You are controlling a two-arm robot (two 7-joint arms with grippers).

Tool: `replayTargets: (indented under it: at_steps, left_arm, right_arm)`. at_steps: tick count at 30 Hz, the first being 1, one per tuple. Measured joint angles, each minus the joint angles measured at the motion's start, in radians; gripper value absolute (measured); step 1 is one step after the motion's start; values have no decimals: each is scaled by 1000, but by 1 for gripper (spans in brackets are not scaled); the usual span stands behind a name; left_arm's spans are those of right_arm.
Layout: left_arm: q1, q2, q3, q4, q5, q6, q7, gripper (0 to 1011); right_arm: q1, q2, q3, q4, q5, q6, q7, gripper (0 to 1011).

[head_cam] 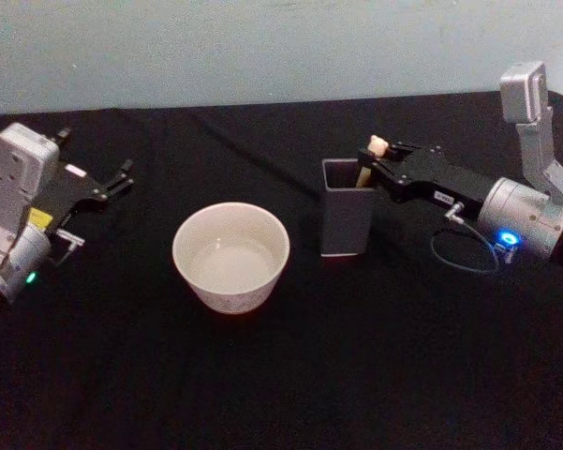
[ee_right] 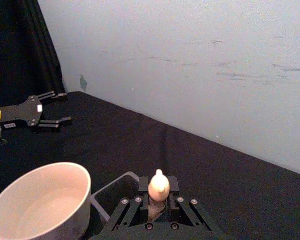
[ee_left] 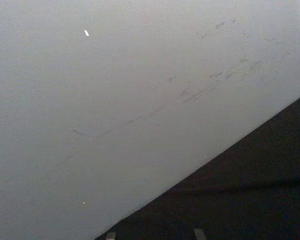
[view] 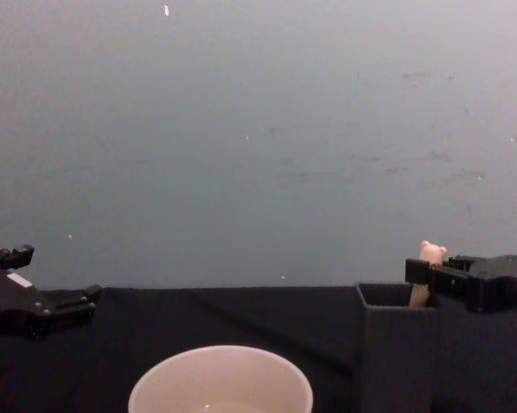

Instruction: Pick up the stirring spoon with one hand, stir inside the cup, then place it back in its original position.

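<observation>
Since the spoon point(head_cam: 377, 145) looks light, stiff and slim, grip its pale handle just below the bear knob. The right gripper point(head_cam: 375, 161) has its fingers clamped there. The spoon stands in the holder point(head_cam: 347, 220), at 3 o'clock from the cup point(head_cam: 227, 298). The left gripper point(head_cam: 122, 178) is parked at 9 o'clock with its fingers apart. The tabletop point(head_cam: 356, 375) is black and the wall point(head_cam: 262, 47) behind it is pale.

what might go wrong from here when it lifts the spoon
The right gripper holds the stirring spoon right under the knob, so it may slip when lifted.
The holder is narrow and may tip if the spoon drags.
The cup stands close; a low sweep might knock it.
The left gripper rests apart.
</observation>
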Motion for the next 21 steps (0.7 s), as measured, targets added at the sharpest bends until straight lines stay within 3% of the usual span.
replayTargets:
  at_steps: [9, 21]
  left_arm:
    - [0, 0, 0, 0, 0, 0, 0, 1001]
    - [0, 0, 0, 0, 0, 0, 0, 1001]
  right_arm:
    - [-4, 6, 3, -21, 18, -6, 17, 213]
    - [24, 29, 4, -89, 29, -63, 67, 212]
